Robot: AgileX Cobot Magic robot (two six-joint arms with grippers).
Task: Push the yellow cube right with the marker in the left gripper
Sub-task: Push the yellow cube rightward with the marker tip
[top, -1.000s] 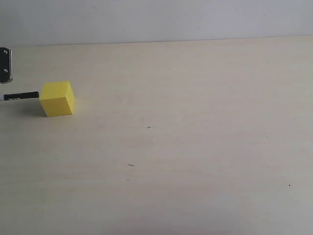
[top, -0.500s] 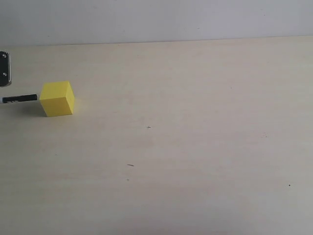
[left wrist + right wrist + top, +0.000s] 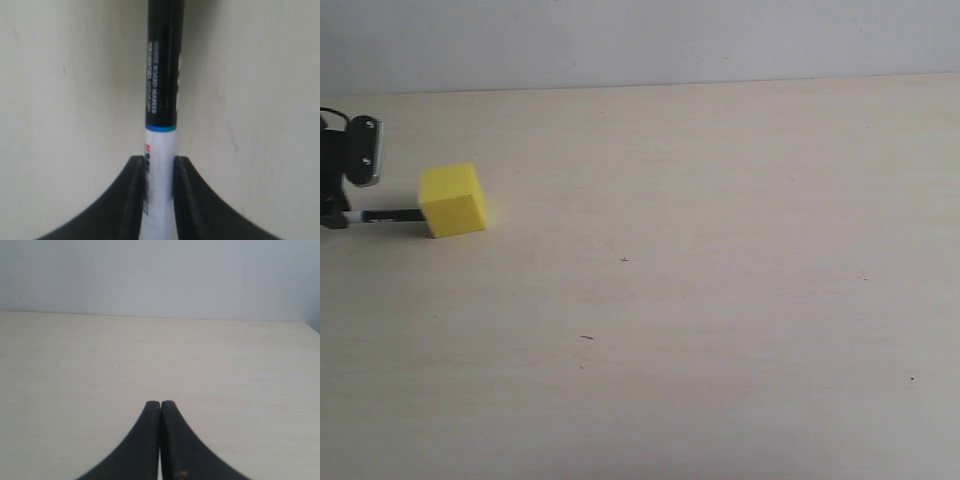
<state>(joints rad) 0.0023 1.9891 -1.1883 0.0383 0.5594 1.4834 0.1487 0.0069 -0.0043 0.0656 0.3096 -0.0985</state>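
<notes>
Pale, matte table [image 3: 720, 300] with a plain whitish wall [image 3: 620, 40] behind; only a few tiny dark specks on the top.

At 9 o'clock of the exterior view, just inside the edge, the left gripper [image 3: 334, 214]: closed tight on the white barrel of the marker [image 3: 390, 214], with the black cap half sticking out toward 3 o'clock. Seen clearly in the left wrist view too, with both fingers [image 3: 122, 200] pressed against the barrel. Right gripper [image 3: 160, 412] not visible from outside; in its own view shut completely, holding nothing, only bare table in front.

Cube [image 3: 453, 200] also in the 9 o'clock part of the table, directly at 3 o'clock of the marker tip. Tip right at the cube's 9 o'clock face, apparently touching; hard to be sure of real contact from this view.

Probably light and rigid, with flat matte faces and sharp edges, so likely to slide easily, but also to turn if pushed off-centre. Best to press at the middle of that face and to move slowly toward 3 o'clock. No grasping of the cube needed. Marker stiff but round and smooth, so perhaps able to slip in the fingers or swing sideways under load.

By count: one table, two grippers, one marker, one cube.
</notes>
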